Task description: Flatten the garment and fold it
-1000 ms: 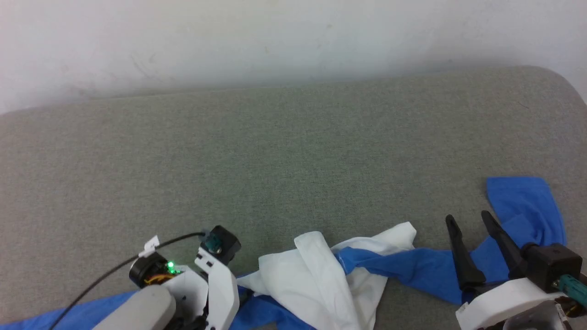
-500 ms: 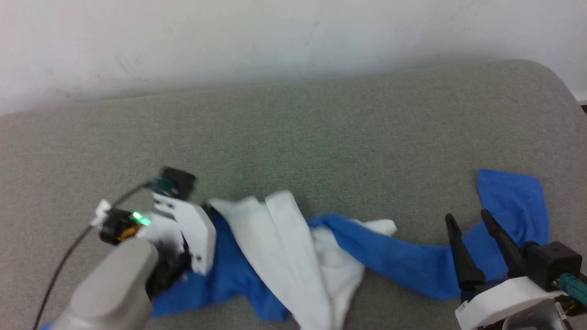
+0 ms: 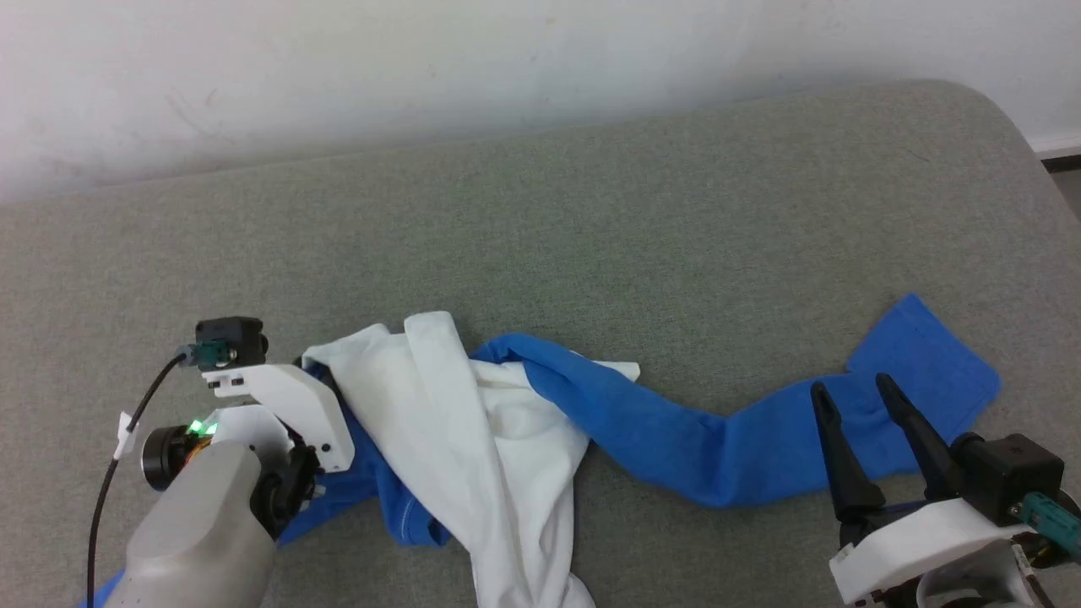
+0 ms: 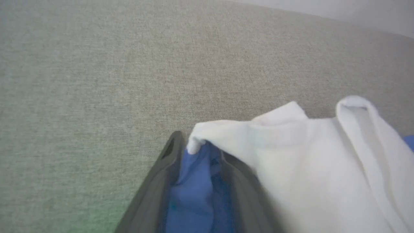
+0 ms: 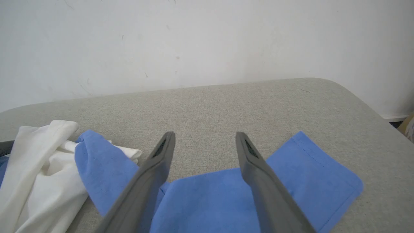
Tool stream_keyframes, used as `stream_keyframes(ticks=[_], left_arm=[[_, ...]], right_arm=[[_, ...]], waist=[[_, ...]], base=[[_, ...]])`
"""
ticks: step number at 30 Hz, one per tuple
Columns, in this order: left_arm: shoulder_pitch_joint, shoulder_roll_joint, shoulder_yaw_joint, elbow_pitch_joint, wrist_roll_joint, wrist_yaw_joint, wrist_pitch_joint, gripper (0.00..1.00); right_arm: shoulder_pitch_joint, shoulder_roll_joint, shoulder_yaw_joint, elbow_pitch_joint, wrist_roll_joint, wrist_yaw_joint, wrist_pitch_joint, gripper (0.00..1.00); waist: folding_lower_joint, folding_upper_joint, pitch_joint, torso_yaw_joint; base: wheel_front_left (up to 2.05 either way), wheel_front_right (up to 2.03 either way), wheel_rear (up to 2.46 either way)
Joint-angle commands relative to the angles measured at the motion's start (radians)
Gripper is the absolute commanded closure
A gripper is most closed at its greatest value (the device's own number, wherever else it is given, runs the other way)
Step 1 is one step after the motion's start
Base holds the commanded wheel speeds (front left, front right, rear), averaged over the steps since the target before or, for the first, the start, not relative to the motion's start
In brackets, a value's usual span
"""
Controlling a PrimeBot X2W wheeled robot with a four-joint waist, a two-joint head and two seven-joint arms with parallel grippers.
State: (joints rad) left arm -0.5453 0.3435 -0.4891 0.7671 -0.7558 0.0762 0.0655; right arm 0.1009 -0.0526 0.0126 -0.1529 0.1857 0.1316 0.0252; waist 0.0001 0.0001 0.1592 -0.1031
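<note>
The grey padded surface (image 3: 591,211) carries everything. Most of it lies bare beyond the garment (image 3: 456,422), running up to the pale wall (image 3: 507,51). That far stretch looks like the natural room for spreading the cloth out. The surface's rounded corner curves away just past the garment's right-hand end, so there is less margin on that side. The garment itself sits along the near side in a twisted, rope-like heap, far from flat. Its white body (image 3: 507,507) is bunched and folded over itself at the left, and one blue sleeve (image 3: 743,447) trails out from that bunch to the right, ending in a cuff (image 3: 929,363) that lies flat. The left gripper (image 4: 199,155) is at the white body's left edge, partly under a white fold, with blue cloth filling the gap between its two fingers. Whether it pinches that cloth or merely straddles it cannot be told. It seems placed there to draw that edge leftward and open the heap. The right gripper (image 3: 849,385) hovers over the sleeve near the cuff, jaws wide apart and holding nothing, probably poised to take the right-hand end.
</note>
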Motion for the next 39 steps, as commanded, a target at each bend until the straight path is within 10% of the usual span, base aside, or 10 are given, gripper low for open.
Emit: stream_keyframes(ticks=[1,13,27,39], left_arm=[[-0.015,-0.009,0.009,0.014,-0.008,-0.012,-0.029,0.0],[0.108,-0.014,0.022,-0.195,0.013,0.034,-0.221,0.0],[0.201,0.032,-0.155,-0.68,0.123,0.128,0.014,0.0],[0.248,0.124,-0.331,-0.822,0.13,0.093,0.338,0.0]], right_arm=[[-0.013,0.002,0.002,0.002,0.002,-0.001,-0.006,0.0],[0.033,0.002,-0.009,0.006,0.004,-0.001,-0.001,0.0],[0.031,0.002,0.005,-0.004,0.003,-0.001,0.006,0.0],[0.046,0.002,0.005,0.006,0.008,-0.001,0.007,0.0]], waist=[[-0.0001,-0.0001,-0.006,-0.004],[-0.0001,-0.0001,-0.097,0.039],[-0.0001,-0.0001,-0.086,0.031],[-0.0001,-0.0001,-0.115,0.014]], base=[[0.0,0.0,0.0],[0.0,0.0,0.0],[0.0,0.0,0.0],[0.0,0.0,0.0]])
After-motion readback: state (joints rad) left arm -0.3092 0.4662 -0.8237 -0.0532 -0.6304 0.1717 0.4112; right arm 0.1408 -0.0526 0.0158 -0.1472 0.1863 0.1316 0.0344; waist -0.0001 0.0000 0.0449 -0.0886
